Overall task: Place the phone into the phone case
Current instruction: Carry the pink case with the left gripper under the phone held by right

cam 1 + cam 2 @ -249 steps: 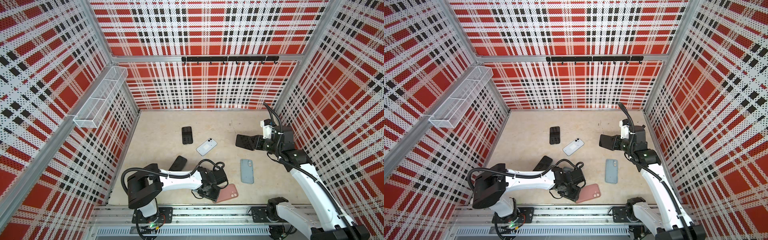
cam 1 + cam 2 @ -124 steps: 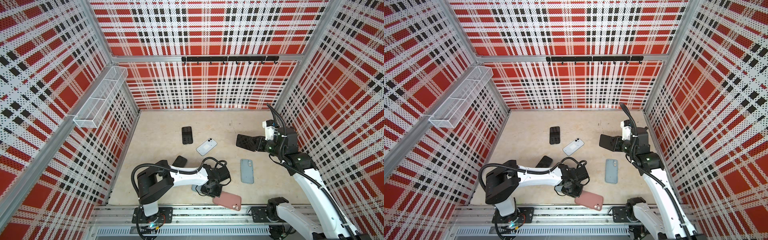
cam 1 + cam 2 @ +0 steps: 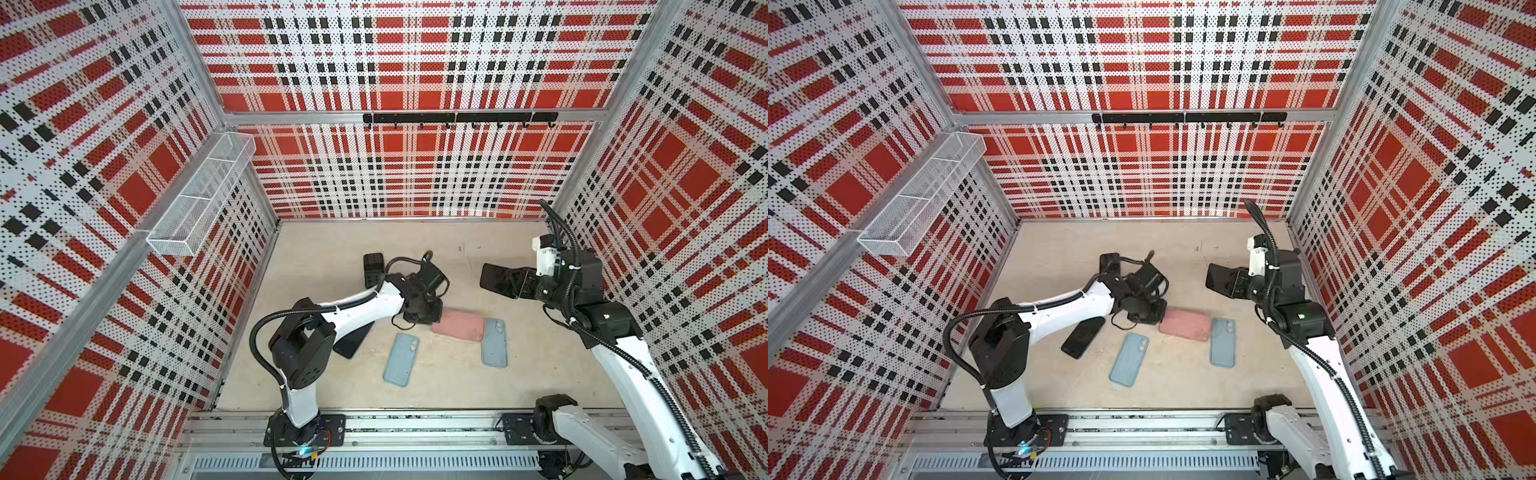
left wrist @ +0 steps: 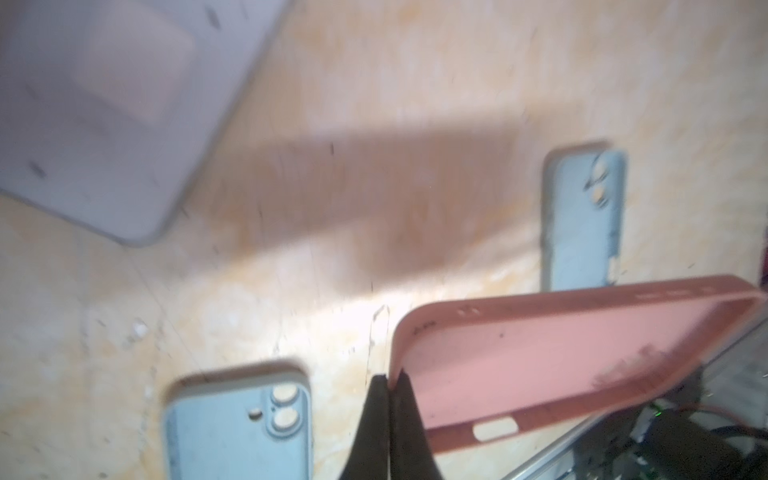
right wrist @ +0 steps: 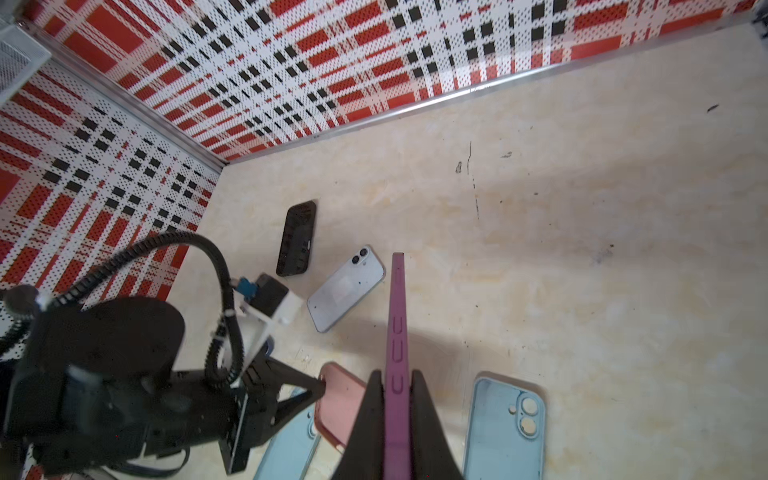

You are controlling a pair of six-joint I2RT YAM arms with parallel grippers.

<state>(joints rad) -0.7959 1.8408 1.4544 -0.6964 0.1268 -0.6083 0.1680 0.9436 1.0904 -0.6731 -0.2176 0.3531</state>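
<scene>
My left gripper [image 4: 388,380] is shut on the rim of a pink phone case [image 4: 557,365], open side up, which hangs tilted just above the floor. In both top views the case [image 3: 459,326] [image 3: 1185,324] shows mid-floor, right of that gripper [image 3: 432,313]. My right gripper [image 5: 395,376] is shut on a purple-edged slab [image 5: 397,299], held edge-up; its dark face [image 3: 494,277] shows in a top view, and whether it is a case or a cased phone I cannot tell. A silver phone [image 5: 347,289] lies camera side up behind the left gripper, hidden in the top views.
Two light blue cases [image 3: 401,359] [image 3: 494,343] lie either side of the pink one. One black phone [image 3: 1082,336] lies beside the left arm, another [image 3: 372,266] farther back. A wire basket [image 3: 199,195] hangs on the left wall.
The left gripper closed on the pink case at the front edge and carried it back toward mid-floor, uncovering a blue case. The right arm barely moved.
</scene>
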